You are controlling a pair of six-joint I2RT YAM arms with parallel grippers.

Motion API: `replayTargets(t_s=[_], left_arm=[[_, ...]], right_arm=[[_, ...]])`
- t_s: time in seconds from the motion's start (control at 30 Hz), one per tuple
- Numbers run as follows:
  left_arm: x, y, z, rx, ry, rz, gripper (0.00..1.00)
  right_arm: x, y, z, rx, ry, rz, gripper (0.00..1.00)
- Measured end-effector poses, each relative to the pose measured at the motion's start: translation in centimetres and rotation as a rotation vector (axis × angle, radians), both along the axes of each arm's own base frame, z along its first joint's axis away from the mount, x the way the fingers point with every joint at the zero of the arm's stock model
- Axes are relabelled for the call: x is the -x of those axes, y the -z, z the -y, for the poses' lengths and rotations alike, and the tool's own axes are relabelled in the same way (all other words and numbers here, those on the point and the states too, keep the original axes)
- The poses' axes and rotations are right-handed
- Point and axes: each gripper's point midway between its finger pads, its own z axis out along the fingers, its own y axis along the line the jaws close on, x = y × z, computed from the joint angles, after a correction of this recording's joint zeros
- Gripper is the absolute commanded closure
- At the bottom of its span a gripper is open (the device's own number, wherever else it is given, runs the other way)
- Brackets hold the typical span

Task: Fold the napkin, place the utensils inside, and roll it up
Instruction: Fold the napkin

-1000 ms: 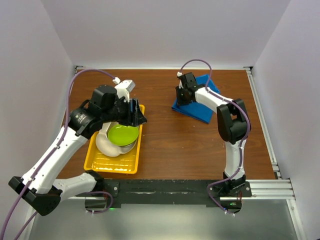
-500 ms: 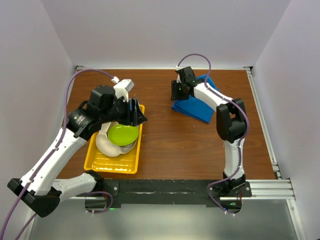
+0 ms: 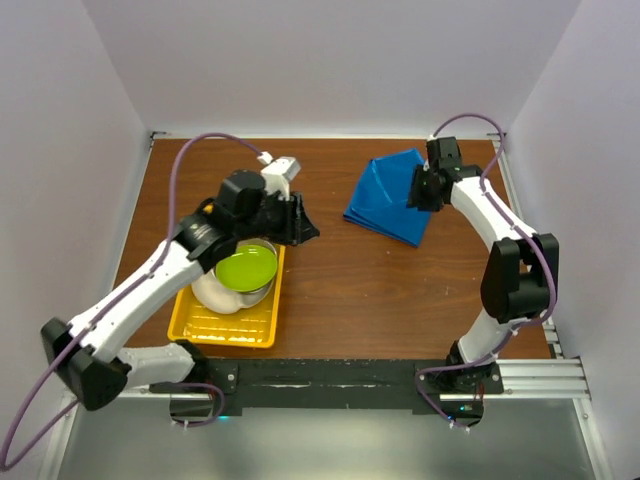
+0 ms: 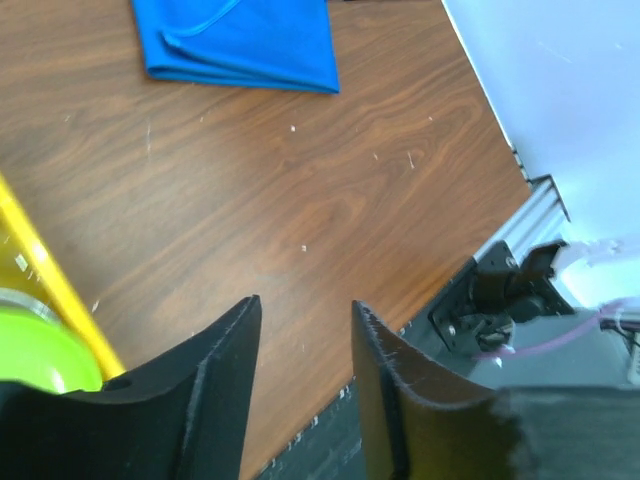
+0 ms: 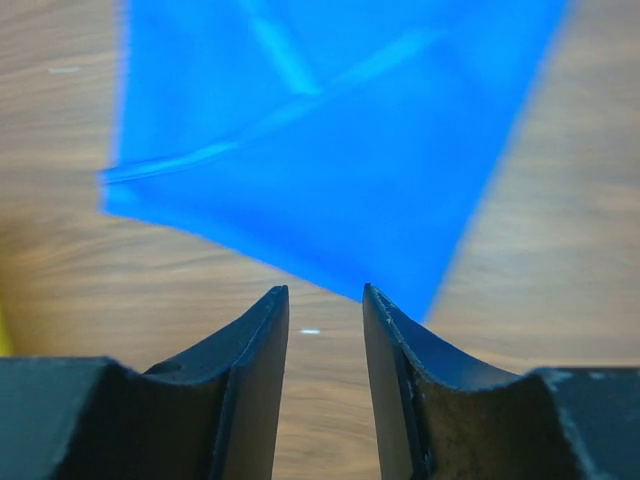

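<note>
The right hand point(image 3: 420, 195), jaws parted and empty, hovered over the napkin's point(image 3: 385, 195) right edge. The left hand point(image 3: 303, 226), likewise parted and empty, stood well left of it.

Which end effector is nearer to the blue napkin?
Right. The right end effector is at the napkin's right edge; the left end effector is apart, near the yellow tray.

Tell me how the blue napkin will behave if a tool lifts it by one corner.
The napkin will probably droop and unfold: it lies in soft, creased layers. It looks thin, so likely light. On the smooth wooden table a push may bunch it rather than slide it whole.
</note>
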Motion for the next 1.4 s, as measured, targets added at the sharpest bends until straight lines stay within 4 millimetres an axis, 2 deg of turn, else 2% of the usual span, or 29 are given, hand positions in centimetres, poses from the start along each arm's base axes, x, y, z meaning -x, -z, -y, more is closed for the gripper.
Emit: replayTargets(t_s=[0.03, 0.07, 0.2, 0.27, 0.4, 0.53, 0.7, 0.77, 0.87, 1.03, 1.27, 1.4], left_arm=[[-0.6, 0.6, 1.0, -0.008, 0.003, 0.001, 0.71], [-1.4, 1.2, 2.2, -0.015, 0.007, 0.001, 0.79], [-4.8, 4.5, 5.8, -0.055, 0.005, -0.015, 0.93], [-6.9, 6.4, 7.5, -0.075, -0.003, -0.020, 0.97], [-10.6, 10.6, 10.3, -0.117, -0.014, -0.040, 1.00], [-12.7, 12.6, 12.0, -0.131, -0.018, -0.046, 1.00], [-13.4, 11.8, 12.9, -0.109, -0.006, -0.028, 1.00], [-13.5, 11.2, 13.1, -0.103, 0.004, -0.015, 1.00], [-13.3, 11.2, 13.0, -0.111, 0.022, -0.014, 1.00], [-12.3, 11.7, 12.5, -0.144, 0.054, -0.039, 1.00], [-11.2, 9.8, 11.7, -0.143, 0.068, -0.032, 1.00], [-10.9, 9.5, 11.4, -0.144, 0.071, -0.039, 1.00]], right_arm=[[0.2, 0.5, 1.0, 0.017, 0.022, -0.013, 0.71], [0.6, 1.2, 1.5, 0.028, 0.034, -0.036, 0.72], [1.2, 3.0, 0.9, 0.030, 0.018, -0.077, 0.85], [1.4, 4.3, 0.4, 0.026, 0.006, -0.094, 0.89], [2.0, 6.7, 0.3, 0.031, -0.004, -0.131, 0.91], [2.3, 7.7, 0.4, 0.037, -0.012, -0.143, 0.91], [0.6, 7.6, -0.1, 0.029, -0.025, -0.118, 0.91], [-1.1, 7.6, -0.6, 0.015, -0.032, -0.106, 0.92], [-3.1, 8.0, -1.2, 0.002, -0.036, -0.088, 0.93], [-4.6, 8.9, -1.8, -0.012, -0.044, -0.093, 0.96], [-4.8, 9.5, -1.9, -0.013, -0.044, -0.103, 0.98], [-4.3, 10.6, -1.9, -0.022, -0.025, -0.113, 0.99]])
